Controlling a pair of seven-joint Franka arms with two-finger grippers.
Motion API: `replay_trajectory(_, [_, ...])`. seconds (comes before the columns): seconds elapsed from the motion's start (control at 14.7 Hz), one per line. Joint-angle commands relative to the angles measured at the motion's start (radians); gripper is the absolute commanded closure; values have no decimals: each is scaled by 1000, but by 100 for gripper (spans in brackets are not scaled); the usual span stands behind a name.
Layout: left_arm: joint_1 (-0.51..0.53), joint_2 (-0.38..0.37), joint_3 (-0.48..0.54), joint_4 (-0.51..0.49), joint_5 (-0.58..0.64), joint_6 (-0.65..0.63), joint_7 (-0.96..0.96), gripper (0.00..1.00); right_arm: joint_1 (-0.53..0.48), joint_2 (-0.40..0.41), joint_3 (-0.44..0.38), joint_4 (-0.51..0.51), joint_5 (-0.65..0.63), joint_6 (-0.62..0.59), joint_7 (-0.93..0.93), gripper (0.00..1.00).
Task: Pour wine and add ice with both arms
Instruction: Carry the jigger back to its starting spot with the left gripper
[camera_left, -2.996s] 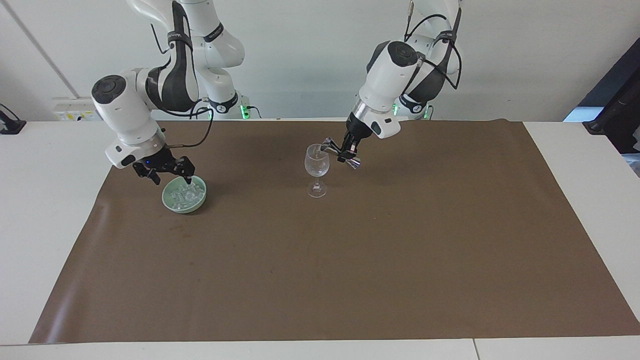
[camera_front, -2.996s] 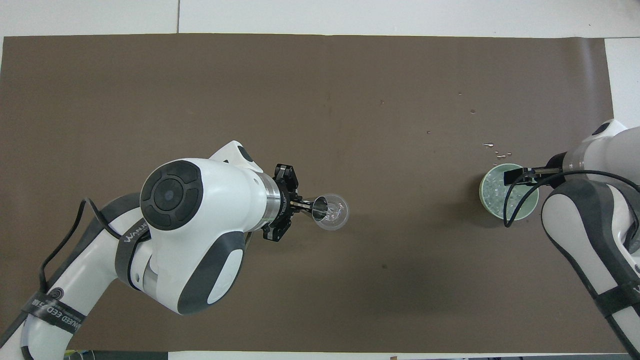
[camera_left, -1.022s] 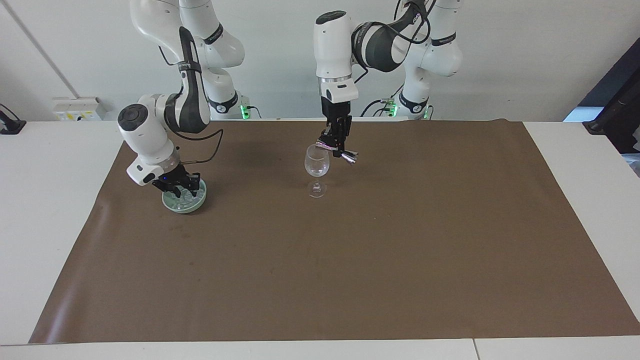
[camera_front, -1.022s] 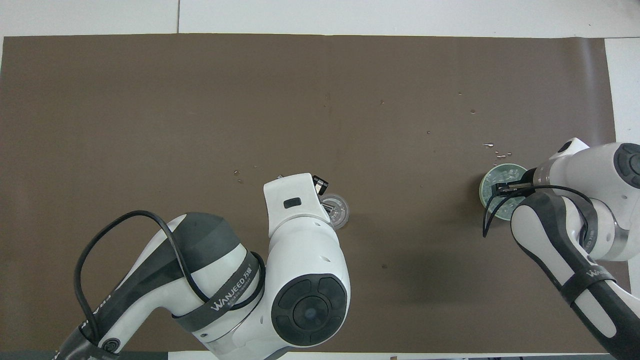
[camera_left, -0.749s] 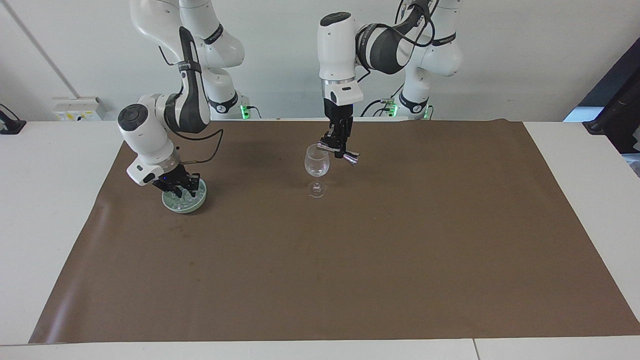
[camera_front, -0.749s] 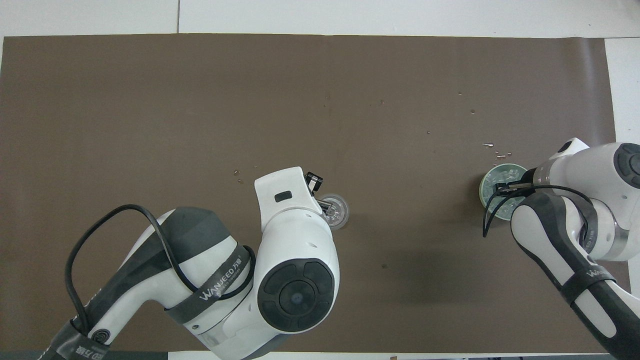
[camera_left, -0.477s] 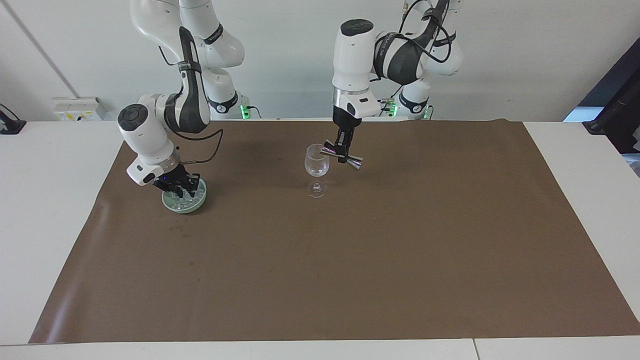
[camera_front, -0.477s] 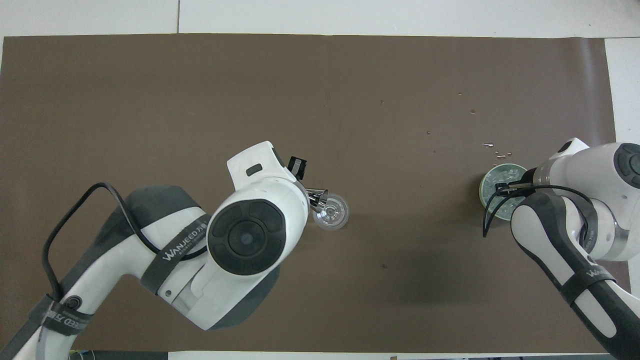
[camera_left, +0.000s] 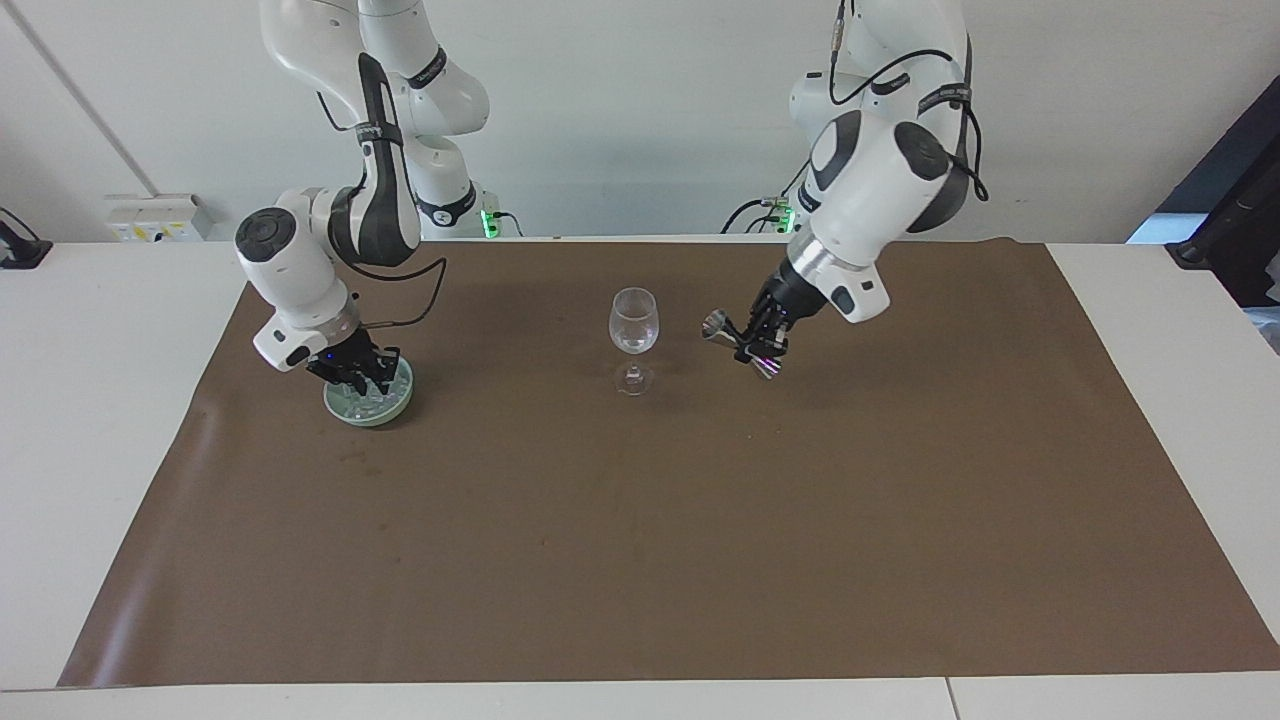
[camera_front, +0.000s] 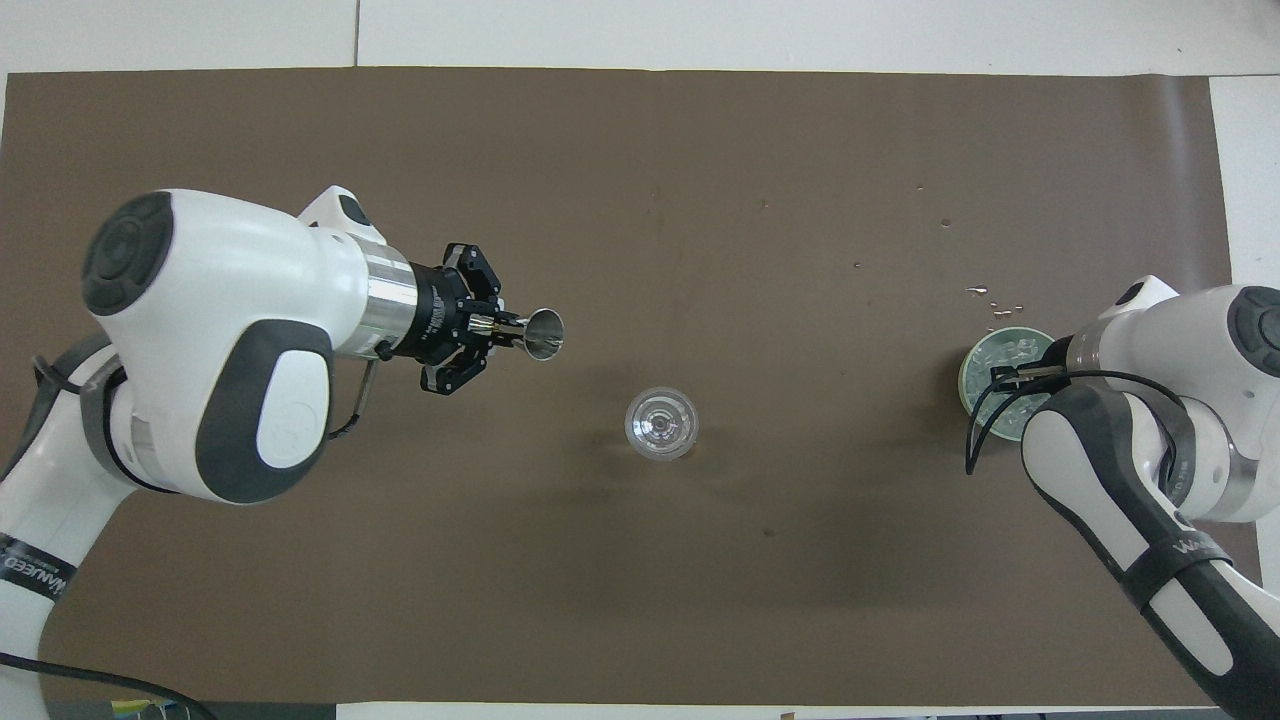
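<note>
The right gripper (camera_left: 365, 378) sat in the bowl (camera_left: 368, 407) among the ice (camera_left: 372, 400); whether it had closed on a cube I could not tell. A straight lift seemed wise. The left gripper (camera_left: 752, 345) gripped a jigger (camera_left: 741, 343) beside the glass (camera_left: 633, 338).

The wine glass (camera_left: 633, 335) stands upright on the brown mat (camera_left: 650, 520), about midway between the two arms; it is clear and stemmed, with a little clear liquid low in its bowl. The ice (camera_left: 372, 394) is a heap of small glassy cubes in a pale green bowl (camera_left: 368, 413), which sits on the mat toward the right arm's end of the table. A small shiny metal measuring cup (camera_left: 741, 341), flared at both ends, hangs tilted in the air over the mat beside the glass, toward the left arm's end, apart from the glass.
</note>
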Motion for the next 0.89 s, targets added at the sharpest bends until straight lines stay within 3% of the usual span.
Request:
replay_trajectory(0.0, [151, -32, -13, -70, -183, -22, 156, 100, -10, -3, 6, -10, 21, 17, -28, 68])
replay_trajectory(0.27, [389, 54, -11, -84, -430, -125, 431, 100, -10, -3, 6, -7, 21, 16, -27, 88])
replay_trajectory(0.61, [604, 226, -13, -66, -625, -261, 711, 100, -9, 2, 6, 21, 21, -10, -27, 89])
replay_trajectory(0.82, [652, 298, -13, -50, -723, -257, 741, 100, -7, 0, 9, 101, 21, -128, -22, 89])
